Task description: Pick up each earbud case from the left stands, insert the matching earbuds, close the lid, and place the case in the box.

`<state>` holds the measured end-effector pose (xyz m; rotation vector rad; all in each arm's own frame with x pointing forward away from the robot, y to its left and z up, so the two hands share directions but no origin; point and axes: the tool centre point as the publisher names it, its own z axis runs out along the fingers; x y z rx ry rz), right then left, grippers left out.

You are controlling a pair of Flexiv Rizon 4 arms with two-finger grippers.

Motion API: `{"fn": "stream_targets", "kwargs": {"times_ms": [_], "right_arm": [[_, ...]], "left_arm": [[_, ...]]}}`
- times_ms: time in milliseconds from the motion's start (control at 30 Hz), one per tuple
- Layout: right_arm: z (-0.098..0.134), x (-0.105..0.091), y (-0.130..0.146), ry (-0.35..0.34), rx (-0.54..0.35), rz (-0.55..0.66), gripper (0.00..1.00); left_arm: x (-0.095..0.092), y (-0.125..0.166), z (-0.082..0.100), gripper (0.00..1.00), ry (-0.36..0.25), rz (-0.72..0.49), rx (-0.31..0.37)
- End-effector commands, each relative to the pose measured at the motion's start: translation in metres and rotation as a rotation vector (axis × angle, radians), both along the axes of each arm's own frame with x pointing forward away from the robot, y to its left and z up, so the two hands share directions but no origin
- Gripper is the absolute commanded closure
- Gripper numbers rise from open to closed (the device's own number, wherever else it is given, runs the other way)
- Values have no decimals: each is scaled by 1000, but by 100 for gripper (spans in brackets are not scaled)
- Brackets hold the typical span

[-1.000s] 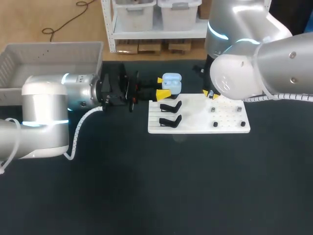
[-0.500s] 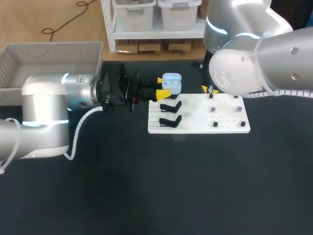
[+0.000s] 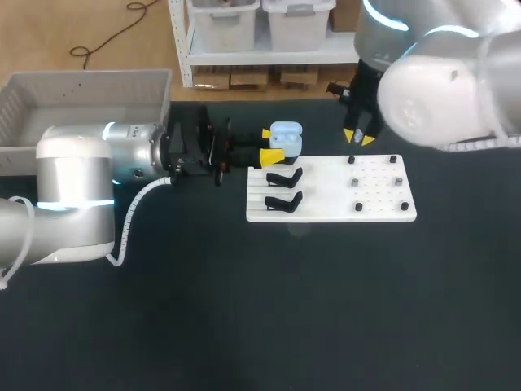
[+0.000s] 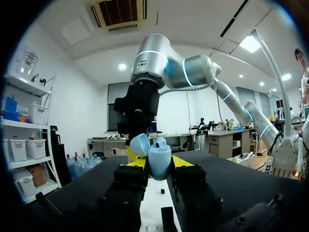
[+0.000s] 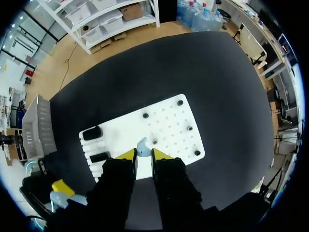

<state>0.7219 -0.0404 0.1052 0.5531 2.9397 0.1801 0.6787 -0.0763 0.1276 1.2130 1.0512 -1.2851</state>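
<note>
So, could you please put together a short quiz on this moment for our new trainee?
1. True or false: the lid of the light-blue earbud case is shut.
2. Which gripper holds that case? A. the left gripper; B. the right gripper; C. neither.
3. Fill in the blank: between the fingers of the right gripper sits a small light-blue ____.

Key: 1 false, the lid stands open; 2 A; 3 earbud.
</note>
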Motion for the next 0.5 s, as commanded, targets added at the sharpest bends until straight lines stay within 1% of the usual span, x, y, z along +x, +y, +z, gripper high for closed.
{"fn": "stream_targets", "kwargs": {"times_ms": [33,167,267,333,500], "right_arm": [[35,-15,-8,8,35,26,100],[57,-26,-6,16,67,65,100],[72,-34,0,9,74,105,100],[81,-41,9,4,51,161,100],[101,-55,36,2,55,298,100]], "left_arm": [[1,0,-1,100,0,-2,-1],[1,0,-1,100,0,-2,-1],[1,0,-1,100,0,-2,-1],[1,0,-1,100,0,-2,-1],[1,0,-1,100,0,-2,-1]]}}
